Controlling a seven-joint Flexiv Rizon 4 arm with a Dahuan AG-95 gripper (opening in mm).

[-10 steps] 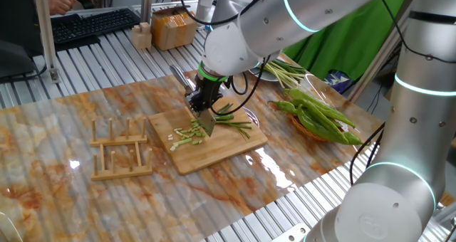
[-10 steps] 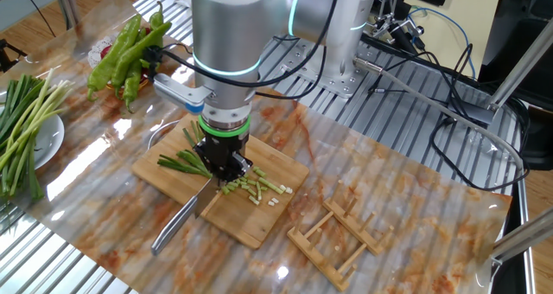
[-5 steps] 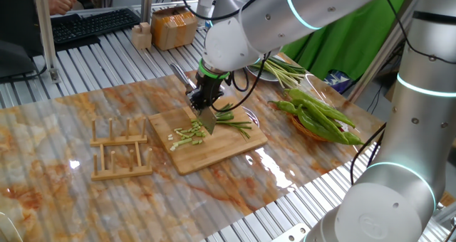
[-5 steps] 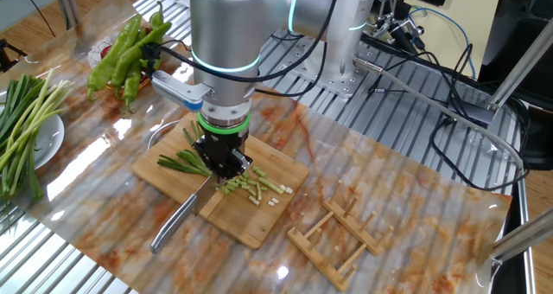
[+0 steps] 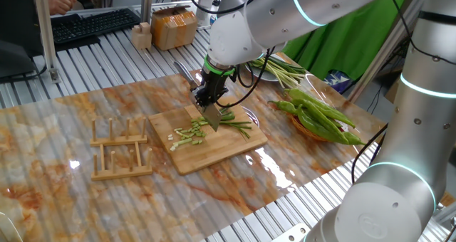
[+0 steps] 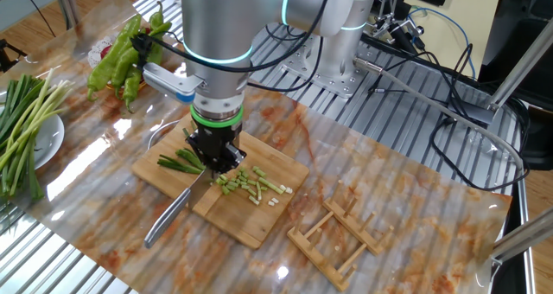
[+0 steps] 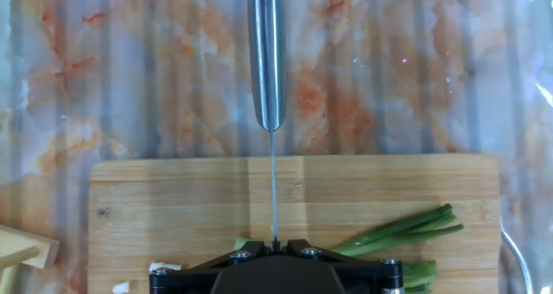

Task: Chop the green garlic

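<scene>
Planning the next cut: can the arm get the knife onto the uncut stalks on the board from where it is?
Probably yes. The tool, shut on the knife, hangs right over the cutting board, and the uncut green garlic lies beside the blade with nothing between.

In the hand view the gripper [image 7: 275, 261] body hides most cut green garlic [image 7: 406, 227] pieces.

Green garlic [image 6: 251, 185] (pale bits), orange-veined marble table [image 6: 389, 182]

Marbled table [image 5: 64, 139] (glossy), green backdrop [image 5: 342, 28]
</scene>
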